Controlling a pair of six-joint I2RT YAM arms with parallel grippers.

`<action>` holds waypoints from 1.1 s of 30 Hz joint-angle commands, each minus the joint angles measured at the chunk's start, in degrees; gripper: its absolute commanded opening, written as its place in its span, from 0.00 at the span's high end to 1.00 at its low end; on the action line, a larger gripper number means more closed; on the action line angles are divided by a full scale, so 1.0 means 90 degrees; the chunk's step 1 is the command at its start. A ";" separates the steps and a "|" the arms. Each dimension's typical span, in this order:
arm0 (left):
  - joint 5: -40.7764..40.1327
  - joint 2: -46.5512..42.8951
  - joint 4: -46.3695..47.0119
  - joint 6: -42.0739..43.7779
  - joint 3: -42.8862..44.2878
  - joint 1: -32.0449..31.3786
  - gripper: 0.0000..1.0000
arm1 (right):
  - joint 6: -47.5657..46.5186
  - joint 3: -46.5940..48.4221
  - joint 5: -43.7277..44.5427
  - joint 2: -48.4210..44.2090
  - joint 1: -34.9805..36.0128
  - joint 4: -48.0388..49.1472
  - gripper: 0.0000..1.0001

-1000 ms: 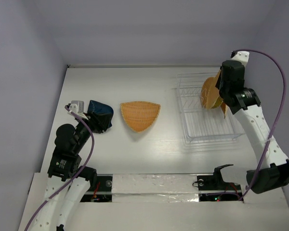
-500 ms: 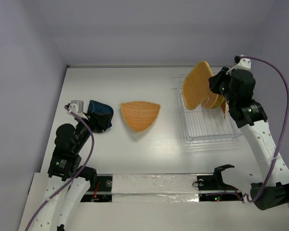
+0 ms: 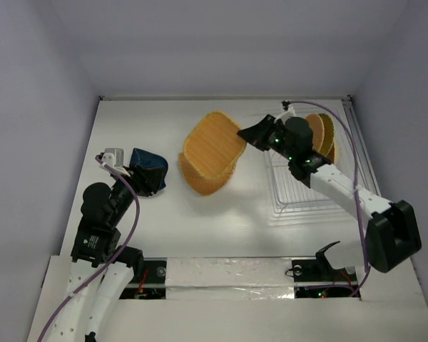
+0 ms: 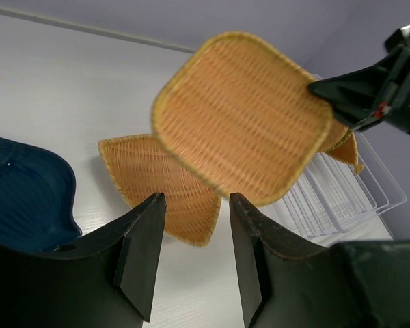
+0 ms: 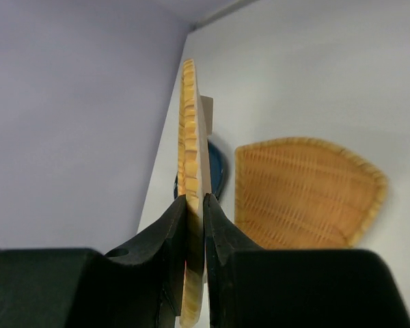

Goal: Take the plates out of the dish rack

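My right gripper (image 3: 251, 133) is shut on the edge of the large rounded-square woven plate (image 3: 212, 144), holding it in the air above the leaf-shaped plate (image 3: 203, 183) that lies on the table. In the right wrist view the square plate (image 5: 190, 137) stands edge-on between my fingers (image 5: 195, 212). The leaf plate (image 5: 301, 195) lies below. The round woven plate (image 3: 321, 132) stands in the white wire dish rack (image 3: 307, 189). The dark blue dish (image 3: 148, 171) lies at the left by my open, empty left gripper (image 4: 195, 205). The left wrist view shows the square plate (image 4: 242, 116) over the leaf plate (image 4: 157, 184).
Purple walls close in the table at the left, back and right. The rack stands at the far right, with the right arm (image 3: 335, 187) reaching over it. The left arm (image 3: 100, 221) sits at the near left. The taped front edge (image 3: 228, 274) runs along the bottom.
My right gripper has lifted the square plate out of the rack and carried it left, to above the leaf-shaped plate. The left arm has not moved.
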 commanded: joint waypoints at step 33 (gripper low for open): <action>0.0126 0.0059 0.0366 -0.0005 -0.0084 0.0042 0.61 | 0.2029 -0.1301 0.0841 0.2326 0.0571 0.3258 0.73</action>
